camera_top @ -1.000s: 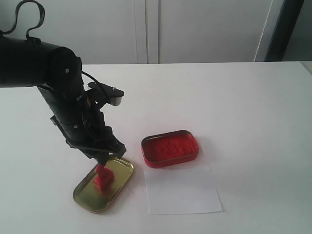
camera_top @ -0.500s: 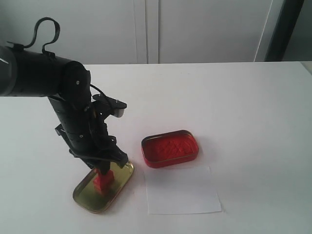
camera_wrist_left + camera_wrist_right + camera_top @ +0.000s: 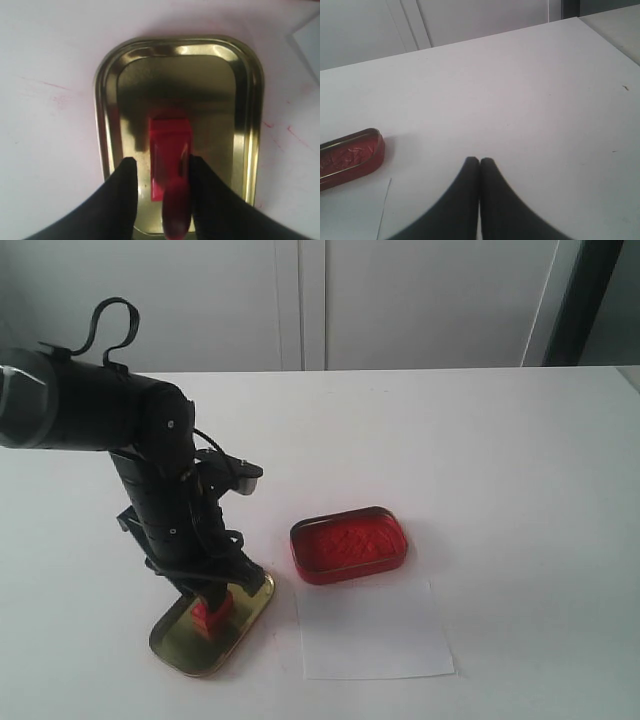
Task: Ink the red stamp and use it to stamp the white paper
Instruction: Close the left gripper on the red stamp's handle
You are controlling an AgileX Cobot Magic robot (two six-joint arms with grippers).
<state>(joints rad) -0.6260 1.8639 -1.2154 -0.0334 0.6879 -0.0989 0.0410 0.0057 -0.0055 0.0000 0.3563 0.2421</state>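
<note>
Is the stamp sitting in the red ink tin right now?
No, the stamp stands in the gold lid, apart from the ink tin.

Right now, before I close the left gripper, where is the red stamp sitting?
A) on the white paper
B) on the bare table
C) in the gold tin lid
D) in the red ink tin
C: the red stamp stands inside the gold tin lid, and the open left gripper has a finger on either side of it.
</note>
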